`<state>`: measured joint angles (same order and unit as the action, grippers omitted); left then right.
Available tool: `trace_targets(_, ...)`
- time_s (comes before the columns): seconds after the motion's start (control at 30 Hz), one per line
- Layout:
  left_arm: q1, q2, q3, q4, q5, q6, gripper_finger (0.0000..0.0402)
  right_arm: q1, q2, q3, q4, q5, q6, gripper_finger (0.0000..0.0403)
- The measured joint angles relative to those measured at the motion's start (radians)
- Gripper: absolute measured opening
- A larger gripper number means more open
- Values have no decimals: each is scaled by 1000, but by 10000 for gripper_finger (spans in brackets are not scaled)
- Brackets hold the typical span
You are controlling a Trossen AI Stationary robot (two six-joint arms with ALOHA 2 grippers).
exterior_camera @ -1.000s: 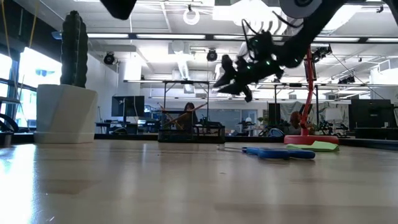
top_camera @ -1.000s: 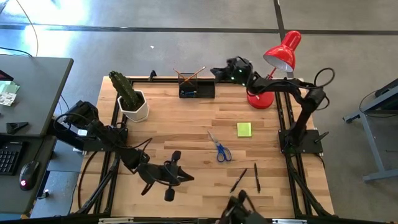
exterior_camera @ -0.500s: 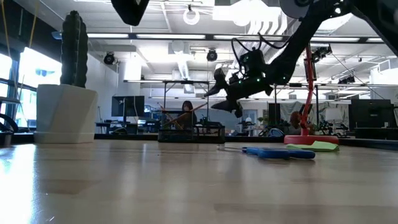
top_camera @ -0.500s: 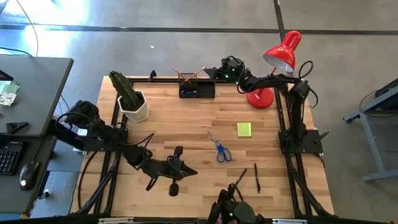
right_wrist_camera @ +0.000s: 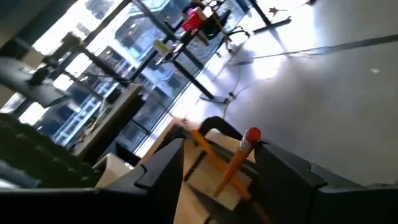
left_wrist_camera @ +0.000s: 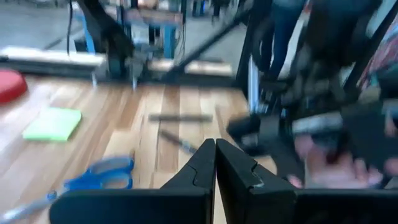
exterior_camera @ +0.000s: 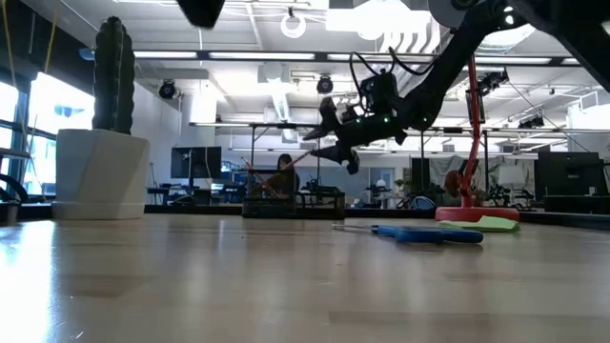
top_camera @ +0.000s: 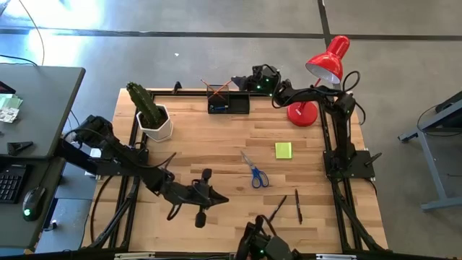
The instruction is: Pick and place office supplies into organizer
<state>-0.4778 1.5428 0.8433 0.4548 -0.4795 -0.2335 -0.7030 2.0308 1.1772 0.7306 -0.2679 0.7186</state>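
Note:
The black organizer point(top_camera: 229, 105) stands at the table's far edge with two orange pencils point(top_camera: 216, 89) leaning crossed inside it. My right gripper point(top_camera: 235, 81) hovers open just right of the pencil tops. In its wrist view, one pencil's red eraser end point(right_wrist_camera: 251, 137) shows between the spread fingers, right up against the tip of the right-hand one. My left gripper point(top_camera: 216, 198) is shut on nothing, above the near left of the table. Blue-handled scissors point(top_camera: 254, 172), a yellow-green sticky pad point(top_camera: 283, 150) and two black pens point(top_camera: 277, 208) point(top_camera: 297, 206) lie flat on the wood.
A white pot with a cactus point(top_camera: 151, 115) stands at the far left. A red desk lamp point(top_camera: 321, 72) stands at the far right, close behind my right arm. Bare wood lies between the organizer and the scissors.
My right gripper has moved along the far edge toward the table's left, sinking a little and rolling, until it reached the pencil tops in the organizer. The pencils and the other supplies have stayed where they were.

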Motion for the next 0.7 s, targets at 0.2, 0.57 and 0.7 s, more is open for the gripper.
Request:
trace_targets(0.2,1,-122,1,22,-12,2,3,32,0,29,1,-111,-53,165)
trace_targets(0.57,0,-280,2,-144,158,-34,3,45,-2,29,-158,-129,-291,140)
trace_targets(0.7,27,-326,1,-367,414,69,3,40,-23,28,-160,-129,-319,144)
